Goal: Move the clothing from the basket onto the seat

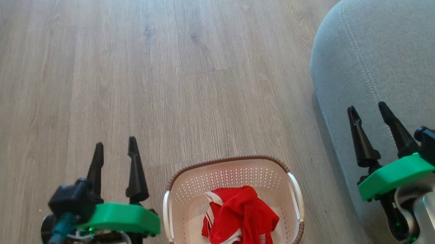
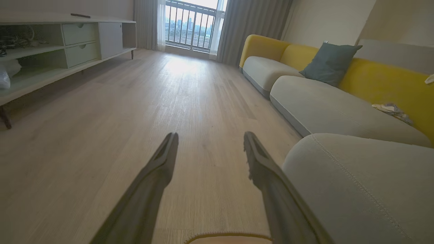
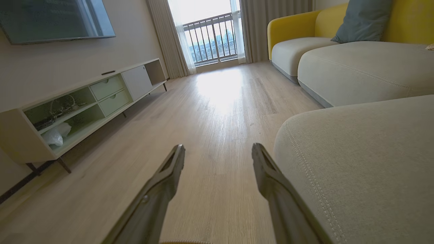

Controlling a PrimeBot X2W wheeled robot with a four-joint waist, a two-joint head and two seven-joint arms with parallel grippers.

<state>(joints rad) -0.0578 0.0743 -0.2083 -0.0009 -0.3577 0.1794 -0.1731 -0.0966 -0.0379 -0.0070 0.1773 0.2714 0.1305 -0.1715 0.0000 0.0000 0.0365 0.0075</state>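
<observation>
Left tool point(image 1: 115, 141) and right tool point(image 1: 365, 105) gape empty; between them the clothing point(image 1: 239, 222) looks soft, light, perhaps tangled; pinch its raised fold.

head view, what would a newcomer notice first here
The bright red clothing jumps out first, bunched in the cream basket on the wood floor at the bottom centre. The left gripper and right gripper flank it, both open with fingers pointing up the view. The big grey seat fills the right side, and the left wrist view adds a vivid yellow sofa back beyond it.
</observation>
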